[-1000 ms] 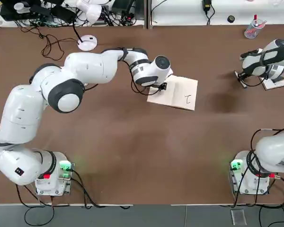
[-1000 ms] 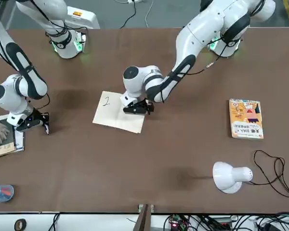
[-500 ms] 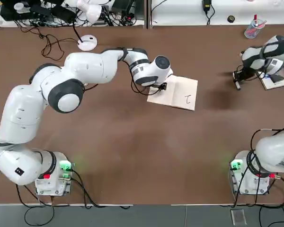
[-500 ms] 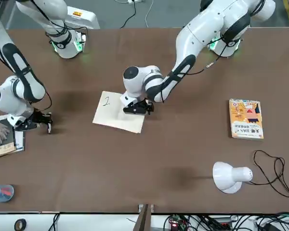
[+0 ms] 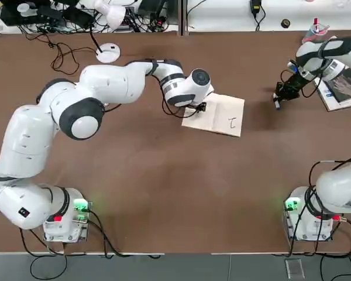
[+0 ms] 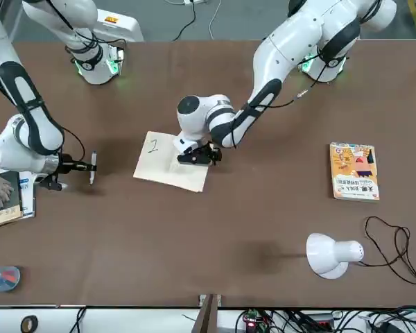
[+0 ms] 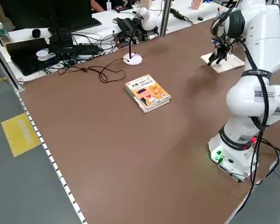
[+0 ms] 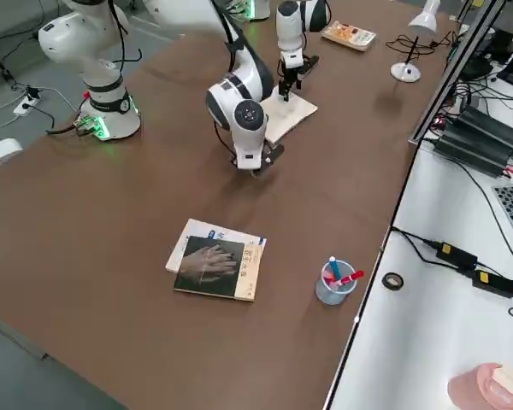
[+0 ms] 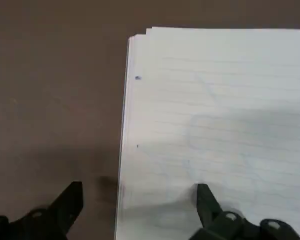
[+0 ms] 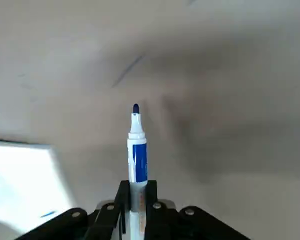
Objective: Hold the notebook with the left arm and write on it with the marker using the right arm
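The cream notebook point(image 5: 216, 115) lies flat mid-table with a small dark mark on its page. My left gripper point(image 5: 198, 107) presses down at its left edge. In the left wrist view it is open point(image 9: 137, 197), one finger on the page point(image 9: 206, 199) and the other on the bare table. My right gripper point(image 5: 282, 95) hovers to the right of the notebook, apart from it, and is shut on the blue-and-white marker point(image 10: 136, 150). The marker point(image 6: 91, 168) points down over the bare table, tip uncapped.
A grey-covered book point(image 5: 339, 85) lies at the far right edge, with a clear cup of pens point(image 5: 312, 35) behind it. An orange illustrated book point(image 6: 354, 171) and a white lamp point(image 6: 331, 253) with a black cable sit on the left arm's side.
My right gripper has carried the marker away from the grey-covered book, leftward toward the notebook. The left arm and the notebook have not moved.
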{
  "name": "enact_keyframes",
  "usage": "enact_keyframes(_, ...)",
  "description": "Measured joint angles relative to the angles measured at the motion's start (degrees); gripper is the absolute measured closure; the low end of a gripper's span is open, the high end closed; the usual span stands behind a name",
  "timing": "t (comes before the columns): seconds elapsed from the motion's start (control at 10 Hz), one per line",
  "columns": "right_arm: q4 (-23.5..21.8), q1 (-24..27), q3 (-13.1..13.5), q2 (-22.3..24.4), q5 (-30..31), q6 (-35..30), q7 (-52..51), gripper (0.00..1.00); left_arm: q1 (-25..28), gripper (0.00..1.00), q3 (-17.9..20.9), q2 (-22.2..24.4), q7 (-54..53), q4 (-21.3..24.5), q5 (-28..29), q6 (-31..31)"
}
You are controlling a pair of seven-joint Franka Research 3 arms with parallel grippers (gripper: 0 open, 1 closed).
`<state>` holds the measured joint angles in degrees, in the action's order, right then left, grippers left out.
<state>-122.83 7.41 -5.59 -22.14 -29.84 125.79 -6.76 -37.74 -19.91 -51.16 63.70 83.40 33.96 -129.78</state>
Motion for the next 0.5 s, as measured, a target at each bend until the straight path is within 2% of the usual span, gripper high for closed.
enact_keyframes(0.2, 1.3, -1.6, -0.1, 1.3, -3.7, -3.6, 7.0, 0.84, 0.0, 0.0, 0.0, 0.0, 0.0, 0.0, 0.0, 0.0)
enact_keyframes(0.5, 1.9, -3.6, -0.2, 2.8, -13.8, -10.1, 13.2, 0.84, 0.0, 0.0, 0.0, 0.0, 0.0, 0.0, 0.0, 0.0)
